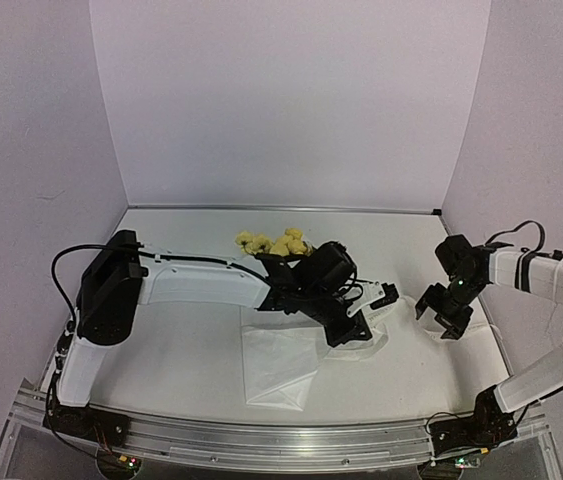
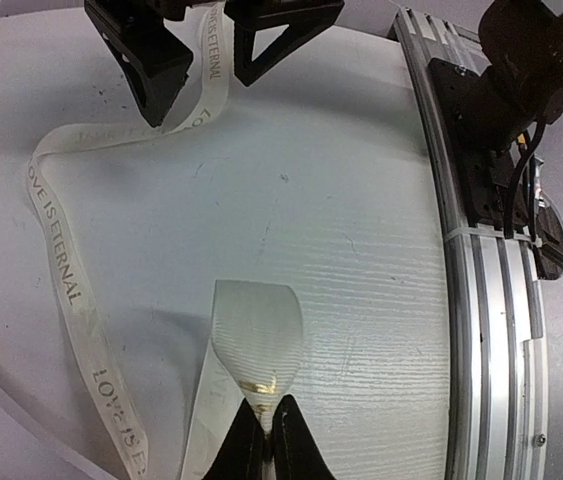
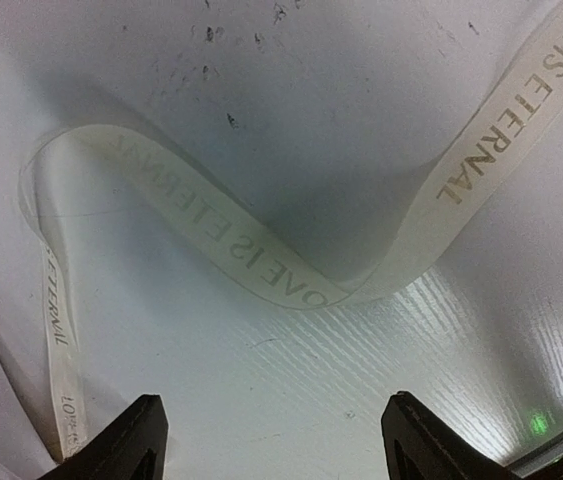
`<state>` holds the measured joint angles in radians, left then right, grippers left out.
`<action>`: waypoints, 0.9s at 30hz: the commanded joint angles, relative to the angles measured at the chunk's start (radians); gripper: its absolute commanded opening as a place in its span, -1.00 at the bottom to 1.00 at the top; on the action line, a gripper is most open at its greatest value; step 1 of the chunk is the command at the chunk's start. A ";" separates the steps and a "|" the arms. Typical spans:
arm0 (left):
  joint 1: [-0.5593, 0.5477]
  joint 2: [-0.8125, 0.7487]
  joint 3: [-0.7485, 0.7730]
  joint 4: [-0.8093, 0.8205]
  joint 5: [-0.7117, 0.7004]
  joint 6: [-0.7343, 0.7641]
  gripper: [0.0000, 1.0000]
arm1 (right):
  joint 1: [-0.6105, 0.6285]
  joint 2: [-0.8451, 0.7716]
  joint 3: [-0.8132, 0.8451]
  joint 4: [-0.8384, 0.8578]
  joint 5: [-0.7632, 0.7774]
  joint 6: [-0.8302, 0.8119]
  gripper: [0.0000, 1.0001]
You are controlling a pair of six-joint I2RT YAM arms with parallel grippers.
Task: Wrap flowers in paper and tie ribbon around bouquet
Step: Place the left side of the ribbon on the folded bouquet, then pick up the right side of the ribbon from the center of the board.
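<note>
The yellow flowers (image 1: 273,243) lie at the table's middle, just beyond my left arm. White paper (image 1: 281,365) spreads on the near side of that arm, which hides where the two meet. My left gripper (image 2: 266,432) is shut on one end of the cream ribbon (image 2: 256,330), printed "LOVE IS ETERNAL"; the end fans out past the fingertips. From there the ribbon loops over the table (image 2: 51,230) toward my right gripper (image 2: 199,70). The right gripper (image 3: 281,440) is open, and the ribbon (image 3: 261,255) lies curved on the table ahead of its fingertips, not touching them.
The aluminium rail (image 2: 481,250) with the right arm's base runs along the table's near edge. White walls close in the back and both sides. My left gripper (image 1: 389,295) and right gripper (image 1: 439,318) hang close together right of centre.
</note>
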<state>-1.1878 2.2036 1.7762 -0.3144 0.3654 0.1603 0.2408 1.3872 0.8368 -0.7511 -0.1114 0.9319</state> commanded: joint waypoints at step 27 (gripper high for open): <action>0.075 -0.242 -0.168 0.200 -0.053 -0.151 0.34 | -0.125 0.187 -0.038 0.133 0.038 0.048 -0.04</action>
<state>-1.1429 2.0729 1.6610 -0.1807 0.3107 0.0471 0.1193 1.5437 0.8017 -0.6402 -0.0906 0.9606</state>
